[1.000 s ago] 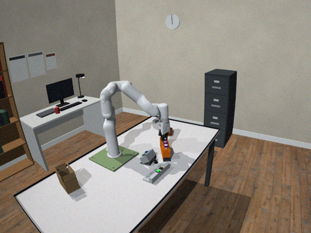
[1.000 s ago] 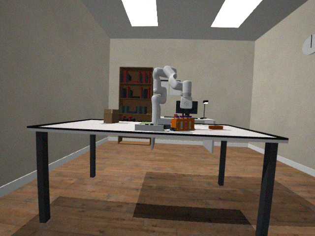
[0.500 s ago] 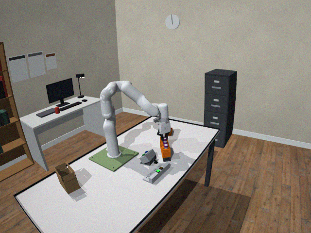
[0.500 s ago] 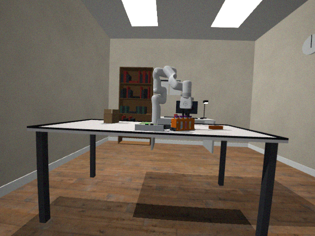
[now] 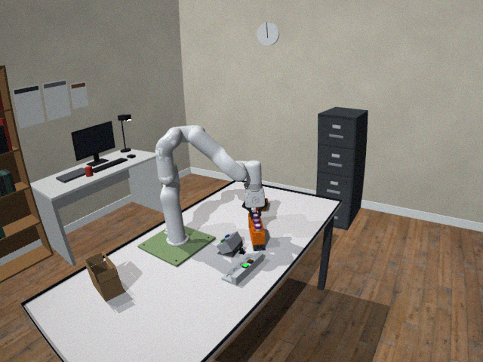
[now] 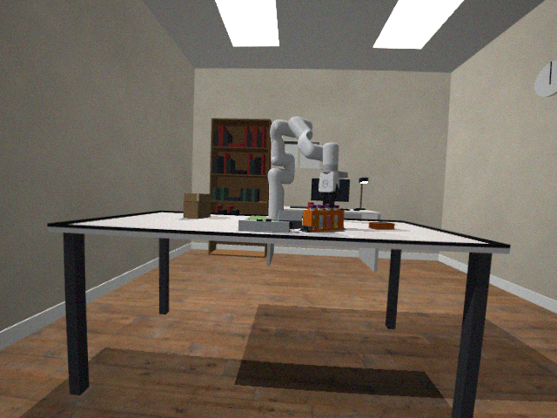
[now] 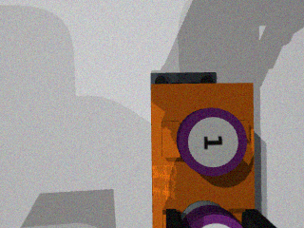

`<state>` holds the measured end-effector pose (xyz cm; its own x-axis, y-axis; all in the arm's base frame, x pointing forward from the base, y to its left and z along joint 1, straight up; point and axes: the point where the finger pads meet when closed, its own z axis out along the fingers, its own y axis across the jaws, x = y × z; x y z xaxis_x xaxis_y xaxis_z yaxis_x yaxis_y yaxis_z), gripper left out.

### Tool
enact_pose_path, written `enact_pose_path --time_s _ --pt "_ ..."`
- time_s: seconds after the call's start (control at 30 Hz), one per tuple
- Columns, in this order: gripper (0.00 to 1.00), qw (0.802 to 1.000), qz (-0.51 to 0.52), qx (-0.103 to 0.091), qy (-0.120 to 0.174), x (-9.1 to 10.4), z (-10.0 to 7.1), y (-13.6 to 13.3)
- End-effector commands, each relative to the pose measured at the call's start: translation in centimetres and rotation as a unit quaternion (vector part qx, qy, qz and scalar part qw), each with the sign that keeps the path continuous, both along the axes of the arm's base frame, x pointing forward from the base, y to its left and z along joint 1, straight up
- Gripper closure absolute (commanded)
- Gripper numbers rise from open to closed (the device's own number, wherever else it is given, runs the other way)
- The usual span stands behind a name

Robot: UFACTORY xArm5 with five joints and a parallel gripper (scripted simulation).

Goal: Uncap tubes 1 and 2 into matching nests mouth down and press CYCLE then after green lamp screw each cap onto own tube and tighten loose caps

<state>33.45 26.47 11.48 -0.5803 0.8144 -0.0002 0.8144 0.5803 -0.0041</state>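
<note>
On the white, black-edged worktop [image 5: 164, 311], the orange block-shaped decapping station [image 5: 257, 234] serves as the landmark. The tool [image 7: 212, 219] stands directly above the station's far end, closed on the purple-rimmed cap of tube 2 [image 7: 209, 219]. The purple-rimmed cap marked 1 [image 7: 212, 142] sits on the station just beyond it. In the top view, the grey key housing [image 5: 230, 243] lies just left of the station, and the grey cap tray [image 5: 239, 271] lies before it, nearer the worktop's edge. The green base plate [image 5: 155, 249] lies farther left, and the brown cardboard box [image 5: 104, 275] well beyond that.
</note>
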Motion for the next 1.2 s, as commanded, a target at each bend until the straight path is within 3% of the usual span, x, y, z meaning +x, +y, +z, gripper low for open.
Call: enact_pose_path --time_s 0.0,0.33,0.47,0.77,0.8,1.17 --pt "1.00 0.990 -0.139 -0.001 -0.003 0.09 0.08 0.07" --pt "1.00 0.961 -0.277 -0.001 -0.004 0.09 0.06 0.07" --pt "1.00 0.929 -0.371 -0.001 -0.004 0.09 0.04 0.07" --pt "1.00 0.928 -0.373 -0.002 -0.004 0.09 0.04 0.07" --pt "0.54 0.928 -0.373 -0.002 -0.004 0.09 0.04 0.07" --pt "0.54 0.928 -0.373 -0.002 -0.004 0.09 0.04 0.07"
